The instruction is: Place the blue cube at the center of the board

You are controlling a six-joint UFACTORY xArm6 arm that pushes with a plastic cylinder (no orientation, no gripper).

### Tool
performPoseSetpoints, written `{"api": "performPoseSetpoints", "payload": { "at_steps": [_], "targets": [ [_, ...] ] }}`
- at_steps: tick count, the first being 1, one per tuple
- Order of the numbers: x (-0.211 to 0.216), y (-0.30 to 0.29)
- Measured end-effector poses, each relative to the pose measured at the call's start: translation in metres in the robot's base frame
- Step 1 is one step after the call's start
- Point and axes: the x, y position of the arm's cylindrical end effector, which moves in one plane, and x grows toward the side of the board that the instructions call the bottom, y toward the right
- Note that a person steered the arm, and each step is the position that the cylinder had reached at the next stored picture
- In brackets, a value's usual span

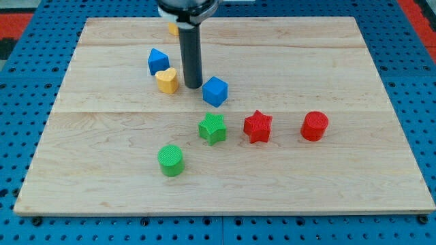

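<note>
Blue cube: near board centre, slightly toward view's top; my tip, gripperless, grasping nothing, just left; final nudge remaining.

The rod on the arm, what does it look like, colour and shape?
My tip is the lower end of a straight, smooth, dark grey to black cylinder, with a faint sheen down its side. At the view's top it joins a wider dark round collar with a light rim. No cables, markings or labels show on it.
</note>
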Motion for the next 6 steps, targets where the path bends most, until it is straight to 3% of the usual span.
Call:
{"api": "performPoseSetpoints", "payload": {
  "at_steps": [1, 3, 5, 6],
  "targets": [
    [0.032, -0.03],
    [0.026, 0.047],
    [0.029, -0.138],
    [-0.006, -0.222]
  ]
}}
